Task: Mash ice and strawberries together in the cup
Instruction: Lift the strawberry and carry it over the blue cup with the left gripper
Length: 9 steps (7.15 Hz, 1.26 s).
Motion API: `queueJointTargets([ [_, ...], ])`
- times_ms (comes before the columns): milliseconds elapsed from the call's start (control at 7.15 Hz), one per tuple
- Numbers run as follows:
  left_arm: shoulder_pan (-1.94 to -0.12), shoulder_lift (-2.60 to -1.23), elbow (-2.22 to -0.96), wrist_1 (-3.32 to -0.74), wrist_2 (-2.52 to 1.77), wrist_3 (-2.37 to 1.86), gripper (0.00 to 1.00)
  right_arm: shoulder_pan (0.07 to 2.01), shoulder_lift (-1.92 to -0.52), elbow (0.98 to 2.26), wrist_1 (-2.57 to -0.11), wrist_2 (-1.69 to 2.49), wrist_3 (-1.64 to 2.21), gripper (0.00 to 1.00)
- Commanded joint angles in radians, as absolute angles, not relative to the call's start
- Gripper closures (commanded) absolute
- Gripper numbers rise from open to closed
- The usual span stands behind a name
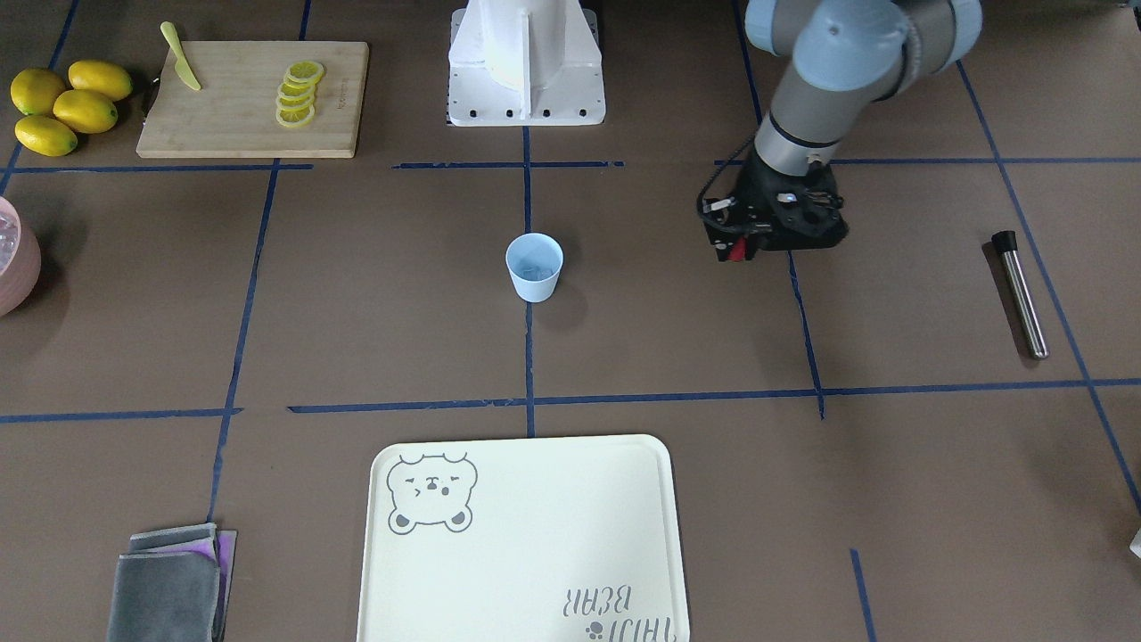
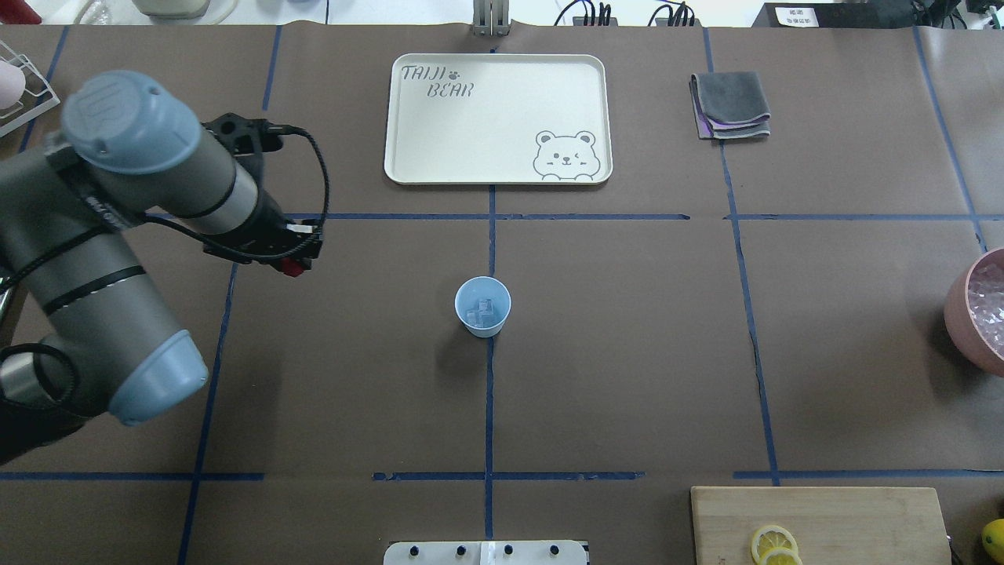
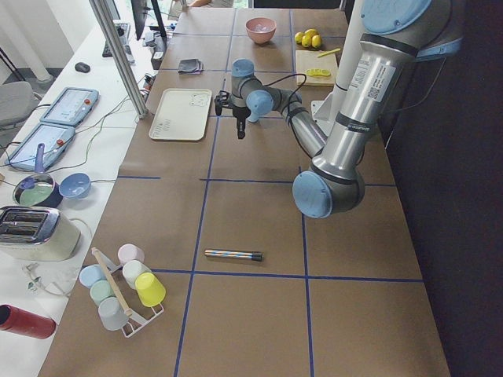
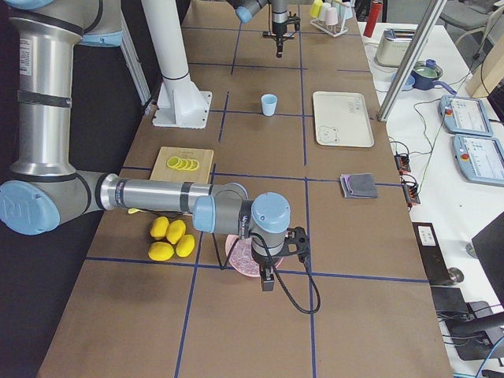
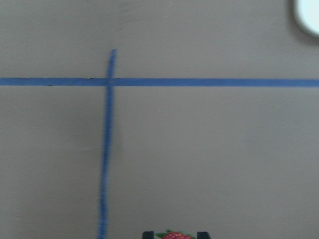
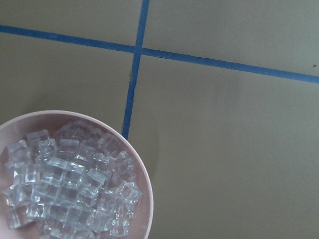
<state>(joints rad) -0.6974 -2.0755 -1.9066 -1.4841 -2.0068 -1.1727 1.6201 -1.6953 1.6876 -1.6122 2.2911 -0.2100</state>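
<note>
1. Brown tabletop (image 2: pixel 627 353) gridded with blue tape; white side bench (image 3: pixel 94 157) along its far edge.
2. Cup (image 2: pixel 482 306) at tabletop centre, upright, long axis vertical, mouth up, ice (image 2: pixel 481 314) inside.
3. Left jaws narrow, pinching the strawberry (image 5: pixel 173 235) above the tabletop's left half.
4. Right jaws over the pink bowl (image 2: pixel 958 329) at the right edge: cannot tell how they stand.

Grey arm tubes (image 2: pixel 208 188); pale-blue joint caps (image 2: pixel 125 118); black wrists (image 1: pixel 789 214).

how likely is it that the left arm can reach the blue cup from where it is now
Probably yes. The left gripper, shut on the strawberry, hangs to one side of the cup, with only bare table between them and nothing over the cup's open mouth.
</note>
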Motion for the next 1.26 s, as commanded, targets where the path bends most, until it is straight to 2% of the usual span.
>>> queueJointTargets([
  [0, -0.597, -2.294, -1.791, -1.433, -1.927, -1.345, 1.00, 1.620, -1.698, 1.703, -1.612, 2.290, -0.209, 0.00],
  [280, -0.528, -2.454, -1.619, -1.436, -1.847, -1.435, 1.00, 1.620, -1.700, 1.704, -1.612, 2.292, -0.207, 0.00],
  [699, -0.500, -2.491, -1.566, -1.436, -1.841, -1.443, 0.94, 1.621, -1.701, 1.704, -1.612, 2.292, -0.210, 0.00],
  [839, -0.500, -2.490, -1.568, -1.436, -1.841, -1.439, 0.82, 1.620, -1.701, 1.704, -1.612, 2.292, -0.209, 0.00],
  [979, -0.500, -2.487, -1.568, -1.436, -1.842, -1.424, 0.49, 1.620, -1.703, 1.704, -1.612, 2.290, -0.210, 0.00],
  [1119, -0.500, -2.474, -1.574, -1.436, -1.839, -1.395, 0.00, 1.621, -1.706, 1.704, -1.612, 2.290, -0.210, 0.00],
])
